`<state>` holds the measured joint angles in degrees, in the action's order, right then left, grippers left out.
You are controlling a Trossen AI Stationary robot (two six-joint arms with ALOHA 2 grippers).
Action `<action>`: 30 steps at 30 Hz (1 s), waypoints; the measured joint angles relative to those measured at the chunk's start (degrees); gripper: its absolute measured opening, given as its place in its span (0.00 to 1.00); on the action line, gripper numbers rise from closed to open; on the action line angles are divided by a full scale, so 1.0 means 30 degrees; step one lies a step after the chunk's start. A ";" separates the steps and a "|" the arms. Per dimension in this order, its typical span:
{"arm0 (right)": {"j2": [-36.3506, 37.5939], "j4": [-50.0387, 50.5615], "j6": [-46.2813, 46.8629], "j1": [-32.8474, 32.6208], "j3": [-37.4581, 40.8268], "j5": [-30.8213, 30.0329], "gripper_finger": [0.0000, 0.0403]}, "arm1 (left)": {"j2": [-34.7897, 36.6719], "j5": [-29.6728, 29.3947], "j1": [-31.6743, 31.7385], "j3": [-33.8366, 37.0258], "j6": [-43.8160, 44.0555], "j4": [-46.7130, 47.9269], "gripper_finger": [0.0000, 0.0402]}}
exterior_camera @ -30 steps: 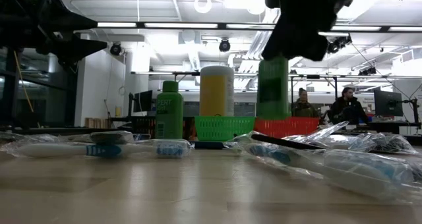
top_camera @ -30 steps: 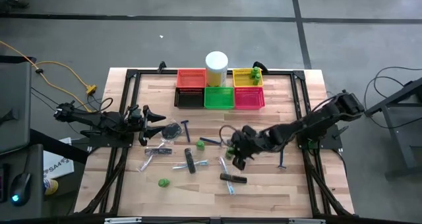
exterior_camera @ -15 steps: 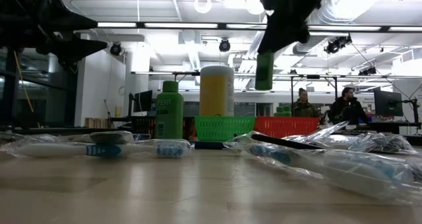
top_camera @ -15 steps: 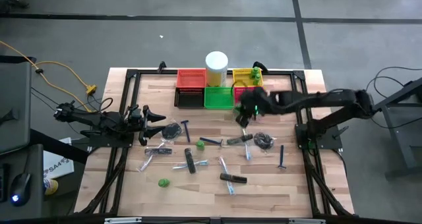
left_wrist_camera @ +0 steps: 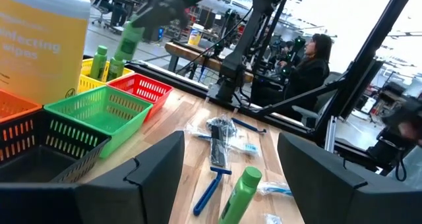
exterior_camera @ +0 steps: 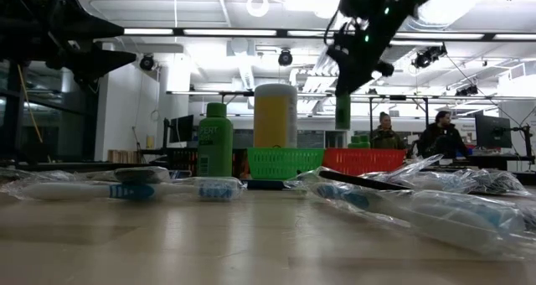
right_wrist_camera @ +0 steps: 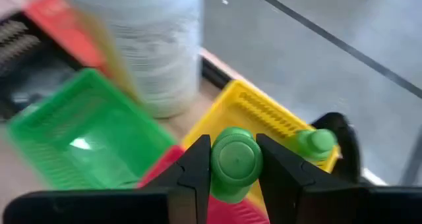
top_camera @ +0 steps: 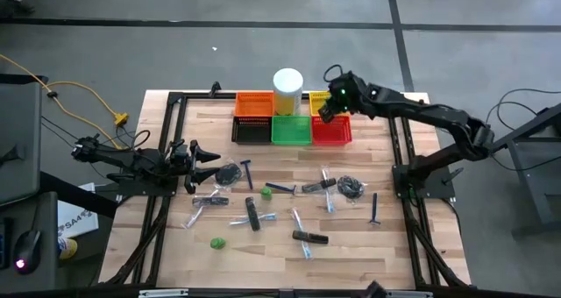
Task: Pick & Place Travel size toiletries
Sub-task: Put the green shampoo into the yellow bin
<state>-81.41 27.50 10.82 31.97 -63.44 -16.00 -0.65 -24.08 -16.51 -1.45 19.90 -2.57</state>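
Right gripper, clamped on a small green plastic bottle, has swung from mid-table to above the yellow mesh basket; release looks imminent; left gripper waits open, far from that basket

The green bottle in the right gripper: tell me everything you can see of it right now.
The green bottle is small, plastic-looking and all green, with a round cap. The right gripper is shut on it, one dark finger on each side just below the cap. It hangs upright in the air, touching nothing else, above the yellow basket at the table's far edge. That basket already holds at least one similar green bottle.
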 joint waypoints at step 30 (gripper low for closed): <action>-0.3684 -0.0678 0.3983 0.2848 0.0022 -0.0670 0.23 | -0.0004 0.0039 0.0000 0.0000 -0.0007 0.0016 0.61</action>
<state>-92.47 25.46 22.77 40.51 -63.37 -18.01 -0.66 -23.97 -16.51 -1.45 19.88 -2.52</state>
